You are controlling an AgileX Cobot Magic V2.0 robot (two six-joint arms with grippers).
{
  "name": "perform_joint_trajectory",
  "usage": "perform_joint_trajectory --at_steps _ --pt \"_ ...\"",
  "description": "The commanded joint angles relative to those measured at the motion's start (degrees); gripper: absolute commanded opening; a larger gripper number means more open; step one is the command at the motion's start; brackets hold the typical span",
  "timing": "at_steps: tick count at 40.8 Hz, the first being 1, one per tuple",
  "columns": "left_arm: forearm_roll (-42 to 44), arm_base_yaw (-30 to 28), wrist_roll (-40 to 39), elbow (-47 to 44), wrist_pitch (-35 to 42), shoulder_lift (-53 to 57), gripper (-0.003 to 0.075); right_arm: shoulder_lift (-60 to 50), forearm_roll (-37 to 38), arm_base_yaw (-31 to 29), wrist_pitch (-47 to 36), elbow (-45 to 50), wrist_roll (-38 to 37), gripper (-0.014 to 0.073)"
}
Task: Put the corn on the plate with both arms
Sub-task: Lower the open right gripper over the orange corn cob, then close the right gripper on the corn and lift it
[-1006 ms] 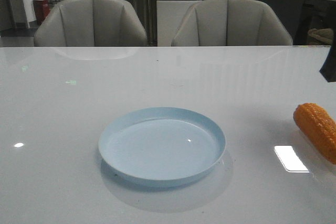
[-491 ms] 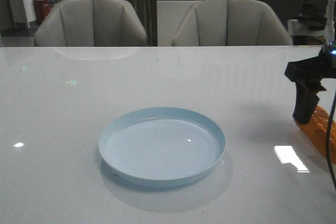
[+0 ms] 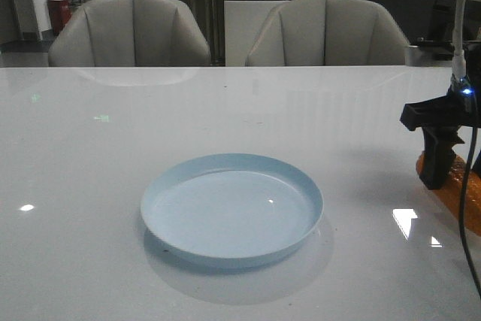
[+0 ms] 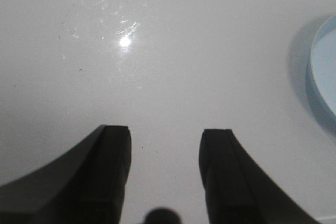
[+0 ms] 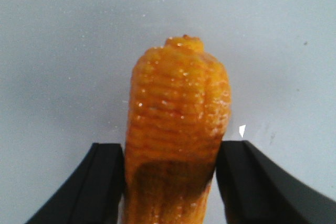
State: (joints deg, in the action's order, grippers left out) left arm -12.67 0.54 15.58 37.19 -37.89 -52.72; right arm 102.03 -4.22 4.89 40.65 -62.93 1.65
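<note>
Presently the right gripper (image 5: pixel 170 182) is seen spread astride the corn (image 5: pixel 176 129), not yet clamped, so the grasp step is judged in hand and closing is called for next; the cob lies at the table's right edge, long axis running toward the camera, well apart from the empty plate (image 3: pixel 231 208).

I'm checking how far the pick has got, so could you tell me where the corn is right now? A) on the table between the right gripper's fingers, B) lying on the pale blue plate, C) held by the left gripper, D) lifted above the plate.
A: the orange corn cob lies on the white table between the right gripper fingers; the pale blue plate holds nothing.
</note>
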Motion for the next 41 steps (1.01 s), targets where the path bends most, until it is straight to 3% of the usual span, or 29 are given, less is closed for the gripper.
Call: perform_joint_trajectory --at_steps 1,6,10,22,33,41 --pt "-1.19 0.08 -0.51 1.57 3.37 0.81 0.0383 -2.58 0.57 0.05 -1.08 -1.73 0.41 0.0278" --pt "-1.19 0.08 -0.51 1.57 3.37 0.81 0.0383 -2.58 0.76 0.05 -1.14 -1.73 0.41 0.0121" --pt "-1.19 0.08 -0.51 1.57 3.37 0.81 0.0383 -2.58 0.98 0.05 -1.41 -1.86 0.41 0.0071" --pt "-1.19 0.08 -0.51 1.57 3.37 0.81 0.0383 -2.58 1.51 0.05 6.62 -12.1 0.7 0.0066" --pt "-1.19 0.08 -0.51 1.57 3.97 0.81 0.0383 -2.58 0.02 2.84 15.28 -24.41 11.99 0.0066" --pt "-1.19 0.08 -0.51 1.57 4.19 0.81 0.0383 -2.58 -6.16 8.35 16.55 -28.6 17.37 0.0066"
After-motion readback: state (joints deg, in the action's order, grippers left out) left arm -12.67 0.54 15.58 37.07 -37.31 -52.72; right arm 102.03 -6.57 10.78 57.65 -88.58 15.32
